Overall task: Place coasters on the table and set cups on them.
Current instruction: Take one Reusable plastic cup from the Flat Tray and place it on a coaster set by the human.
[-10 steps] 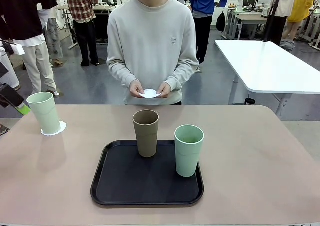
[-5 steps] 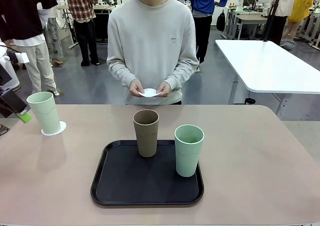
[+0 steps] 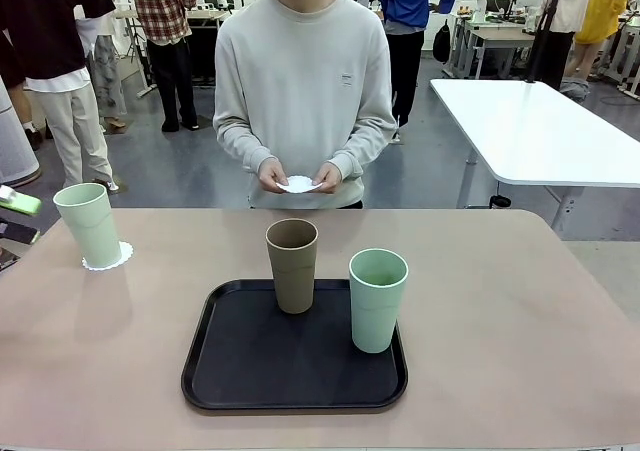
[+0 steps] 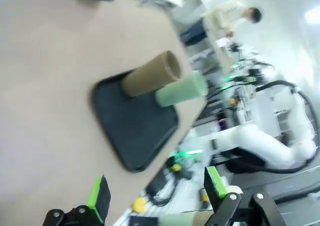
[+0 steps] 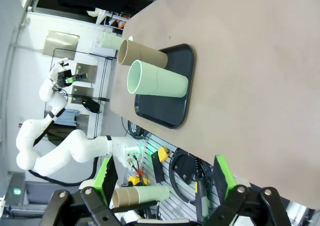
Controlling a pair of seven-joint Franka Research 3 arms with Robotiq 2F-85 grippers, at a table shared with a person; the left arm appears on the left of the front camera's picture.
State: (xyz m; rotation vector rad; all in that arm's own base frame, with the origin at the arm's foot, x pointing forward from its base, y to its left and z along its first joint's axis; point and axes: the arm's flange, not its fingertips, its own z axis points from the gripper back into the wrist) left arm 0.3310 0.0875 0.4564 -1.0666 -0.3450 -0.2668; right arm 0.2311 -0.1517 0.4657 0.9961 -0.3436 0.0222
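A pale mint cup (image 3: 90, 224) stands on a scalloped white coaster (image 3: 106, 258) at the far left of the beige table (image 3: 520, 311). The brown cup (image 3: 292, 264) and a second mint cup (image 3: 378, 299) stand upright on the black tray (image 3: 250, 371). Across the table, the person holds another coaster (image 3: 300, 184) in both hands. My left gripper (image 3: 18, 217) is at the left edge, just left of the cup on the coaster, open and empty (image 4: 157, 191). My right gripper (image 5: 165, 173) is open with nothing between its fingers, well off from the tray (image 5: 170, 108) and its cups (image 5: 157, 80).
A white rectangular table (image 3: 540, 131) stands behind at the right. Several people stand in the background. Bare tabletop lies on both sides of the tray and between it and the person. The white right arm (image 4: 260, 141) shows beyond the tray in the left wrist view.
My left gripper has pulled away to the left from the mint cup on the coaster. The cups, the tray and the person's hands have stayed put.
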